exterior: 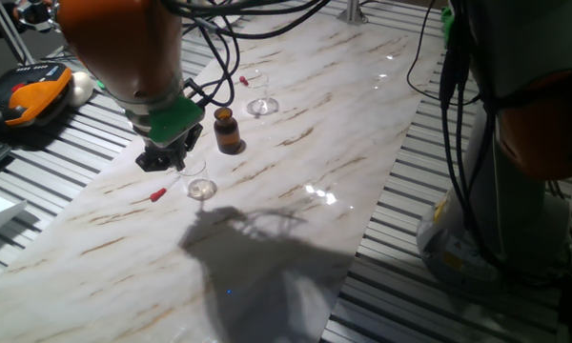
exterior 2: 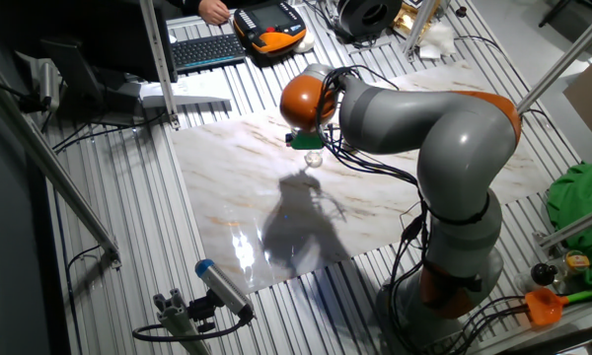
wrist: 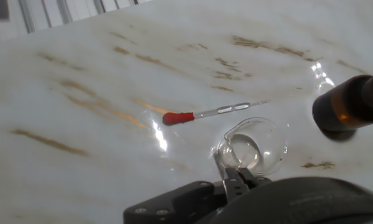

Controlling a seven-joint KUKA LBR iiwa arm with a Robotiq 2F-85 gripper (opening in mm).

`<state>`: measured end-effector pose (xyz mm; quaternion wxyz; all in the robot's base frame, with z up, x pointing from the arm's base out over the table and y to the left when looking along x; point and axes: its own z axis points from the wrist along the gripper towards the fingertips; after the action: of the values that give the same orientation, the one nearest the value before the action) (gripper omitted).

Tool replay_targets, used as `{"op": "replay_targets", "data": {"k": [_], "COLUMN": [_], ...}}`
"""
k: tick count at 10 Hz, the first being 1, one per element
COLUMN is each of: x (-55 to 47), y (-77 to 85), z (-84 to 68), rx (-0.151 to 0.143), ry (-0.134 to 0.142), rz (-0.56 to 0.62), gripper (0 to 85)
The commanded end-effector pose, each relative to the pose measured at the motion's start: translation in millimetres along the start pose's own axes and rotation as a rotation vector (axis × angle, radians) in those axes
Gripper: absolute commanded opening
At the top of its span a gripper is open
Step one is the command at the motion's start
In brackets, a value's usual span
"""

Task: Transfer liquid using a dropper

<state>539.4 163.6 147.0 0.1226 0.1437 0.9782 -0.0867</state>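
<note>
- One dropper with a red bulb and a clear glass stem lies flat on the counter, just beside a small clear glass beaker; its stem tip points toward the beaker's far side.
- In the hand view the dropper lies beyond the fingers, apart from them, with nothing touching it; the beaker sits directly ahead of the fingertips.
- Seen from the fixed view near the counter, the gripper hangs low over the counter, with the dropper just below and in front of it and the beaker to the side.
- The fingers are pressed together; only a small metal tip shows at the bottom of the hand view, and they hold nothing visible.
- A brown glass bottle stands upright near the beaker, on the side away from the dropper.
- Farther along the counter stands a second clear glass vessel, with another small red-tipped item beside it, too small to identify.
- The counter is a pale marble-patterned sheet with brown veins, glossy enough to show light glare and the arm's shadow; it lies on a ribbed metal table.
- Around it are a keyboard, an orange-and-black handheld pendant, cables, and green cloth.
</note>
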Motion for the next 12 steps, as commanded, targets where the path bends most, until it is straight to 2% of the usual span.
{"op": "replay_targets", "data": {"k": [1, 2, 4, 12], "x": [-0.1, -0.1, -0.1, -0.1], "y": [-0.1, -0.1, -0.1, -0.1], "z": [0.0, 0.0, 0.0, 0.0], "rx": [0.002, 0.024, 0.015, 0.014], "ry": [-0.013, -0.033, -0.046, -0.058], "rz": [-0.012, -0.022, -0.033, -0.058], "gripper": [0.0, 0.0, 0.0, 0.0]}}
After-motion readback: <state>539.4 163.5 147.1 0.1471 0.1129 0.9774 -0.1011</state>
